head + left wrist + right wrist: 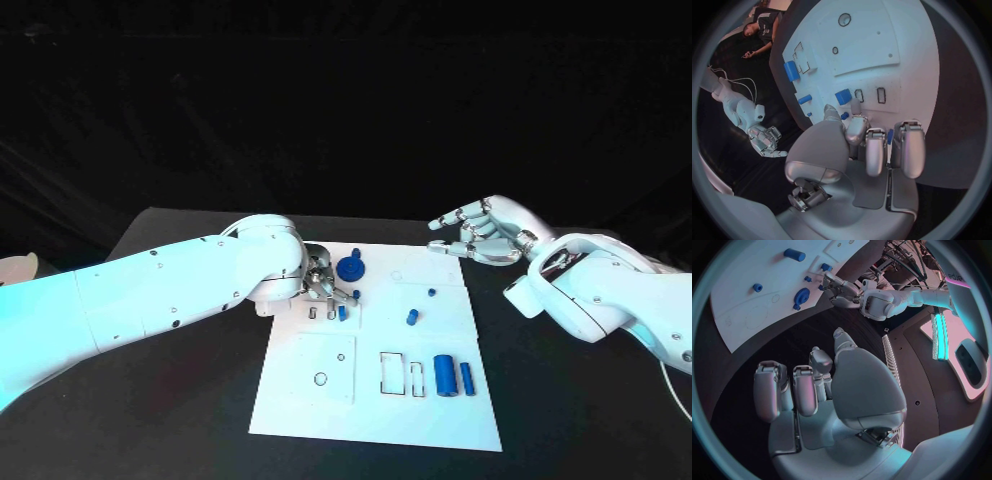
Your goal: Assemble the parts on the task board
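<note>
White rectangular task board (378, 400) bears small blue plastic parts (449, 376); no legible writing.
Left hand (323, 284) at 9 o'clock: grasp undeterminable. Right hand (479, 231) at 1 o'clock: released.

Board (303, 400) near half open; blue parts (454, 375) spread across it.

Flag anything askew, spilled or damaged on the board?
Nothing stands out. The task board lies flat and looks intact; blue parts rest on it unspilled. The left hand works over its far-left area; the right hand hovers empty beyond its far edge.
</note>
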Robot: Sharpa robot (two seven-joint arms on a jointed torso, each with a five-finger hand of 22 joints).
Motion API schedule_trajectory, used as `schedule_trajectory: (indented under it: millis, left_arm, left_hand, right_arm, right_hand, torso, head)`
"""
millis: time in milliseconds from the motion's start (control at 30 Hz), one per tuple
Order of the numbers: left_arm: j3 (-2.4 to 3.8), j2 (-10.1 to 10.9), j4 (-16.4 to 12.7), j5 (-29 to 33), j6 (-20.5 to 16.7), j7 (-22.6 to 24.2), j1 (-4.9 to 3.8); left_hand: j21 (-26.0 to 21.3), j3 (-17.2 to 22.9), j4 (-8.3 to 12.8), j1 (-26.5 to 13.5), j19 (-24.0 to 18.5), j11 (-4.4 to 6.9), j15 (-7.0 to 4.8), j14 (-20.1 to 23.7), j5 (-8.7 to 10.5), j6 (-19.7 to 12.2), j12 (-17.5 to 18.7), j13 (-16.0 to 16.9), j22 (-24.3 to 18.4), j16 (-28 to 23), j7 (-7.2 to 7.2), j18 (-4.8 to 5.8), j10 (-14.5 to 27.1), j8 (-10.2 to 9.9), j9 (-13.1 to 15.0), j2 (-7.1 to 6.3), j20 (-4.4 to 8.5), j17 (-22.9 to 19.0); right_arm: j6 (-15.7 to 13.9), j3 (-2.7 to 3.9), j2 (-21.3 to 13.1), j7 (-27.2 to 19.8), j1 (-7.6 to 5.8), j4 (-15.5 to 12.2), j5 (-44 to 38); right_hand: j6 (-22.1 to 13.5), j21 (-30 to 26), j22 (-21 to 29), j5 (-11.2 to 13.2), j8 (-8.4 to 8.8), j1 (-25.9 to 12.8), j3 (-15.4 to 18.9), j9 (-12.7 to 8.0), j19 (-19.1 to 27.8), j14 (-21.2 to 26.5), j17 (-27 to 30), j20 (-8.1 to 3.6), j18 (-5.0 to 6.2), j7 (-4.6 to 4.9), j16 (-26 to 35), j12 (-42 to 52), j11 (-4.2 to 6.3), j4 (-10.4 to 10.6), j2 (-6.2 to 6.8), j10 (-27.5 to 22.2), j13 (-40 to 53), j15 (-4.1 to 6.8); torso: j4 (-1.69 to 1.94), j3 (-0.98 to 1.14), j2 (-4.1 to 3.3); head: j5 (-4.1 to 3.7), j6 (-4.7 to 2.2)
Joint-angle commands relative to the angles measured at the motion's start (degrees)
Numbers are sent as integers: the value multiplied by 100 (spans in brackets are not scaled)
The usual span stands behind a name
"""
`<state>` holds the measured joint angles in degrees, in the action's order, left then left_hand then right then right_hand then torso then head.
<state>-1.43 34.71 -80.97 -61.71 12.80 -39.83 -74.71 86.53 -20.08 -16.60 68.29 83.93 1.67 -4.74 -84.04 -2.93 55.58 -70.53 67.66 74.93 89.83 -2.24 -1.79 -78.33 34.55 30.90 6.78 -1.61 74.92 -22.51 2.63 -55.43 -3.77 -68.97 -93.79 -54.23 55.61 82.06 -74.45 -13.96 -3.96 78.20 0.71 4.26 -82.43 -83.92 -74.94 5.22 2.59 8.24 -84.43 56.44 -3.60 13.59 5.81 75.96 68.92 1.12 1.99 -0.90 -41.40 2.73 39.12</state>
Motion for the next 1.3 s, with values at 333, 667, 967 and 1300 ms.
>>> schedule_trajectory:
  millis: [333, 667, 967, 1300]
  left_arm:
    - [-3, -65, 9, -66, 256, -452, -12]
    - [-14, -139, 57, -64, 302, -454, -6]
    - [-16, -166, 73, -29, 350, -452, -5]
    - [-38, -234, 169, 3, 472, -456, 4]
  left_hand:
    - [51, 135, 59, 281, 387, 11, -31, -596, -18, -112, -76, 56, 953, 17, 9, 62, -49, 129, 204, 72, 36, 1508]
    - [53, 202, 66, 372, 387, 14, -32, -596, -23, -130, -87, 74, 958, 17, 12, 62, -58, 158, 275, 74, 35, 1508]
    - [55, 419, 123, 618, 387, 20, -37, -596, -25, -170, -99, 104, 968, 17, 18, 63, -70, 185, 400, 92, 39, 1508]
    - [55, 607, 171, 787, 386, 30, -44, -596, -23, -185, -104, 125, 973, 17, 29, 63, -80, 177, 474, 54, 44, 1508]
  right_arm:
    - [111, -6, 50, 33, 11, 35, -42]
    - [122, -8, 62, 40, 13, 46, -42]
    - [134, -9, 67, 44, 14, 55, -42]
    - [146, -10, 80, 42, 18, 64, -42]
  right_hand:
    - [49, -42, 8, -69, -32, 19, 39, 9, 25, -398, -639, -33, 81, -10, 35, -32, 51, 0, -57, -9, -18, 7]
    - [55, -45, 11, -103, -33, 31, 45, 11, 25, -399, -640, -36, 81, -12, 36, -33, 54, -4, -68, -8, -25, 9]
    - [56, -46, 12, -111, -32, 35, 46, 11, 24, -399, -639, -37, 81, -12, 37, -34, 55, -5, -71, -9, -28, 10]
    - [58, -48, 14, -124, -32, 43, 47, 11, 25, -399, -639, -38, 82, -13, 38, -25, 56, -9, -78, -4, -25, 11]
  torso:
    - [25, 2, 6]
    - [26, 5, 4]
    - [47, 4, 8]
    - [45, 1, 3]
  head:
    - [-9, 25]
    - [-26, 41]
    - [-50, 62]
    - [-64, 83]
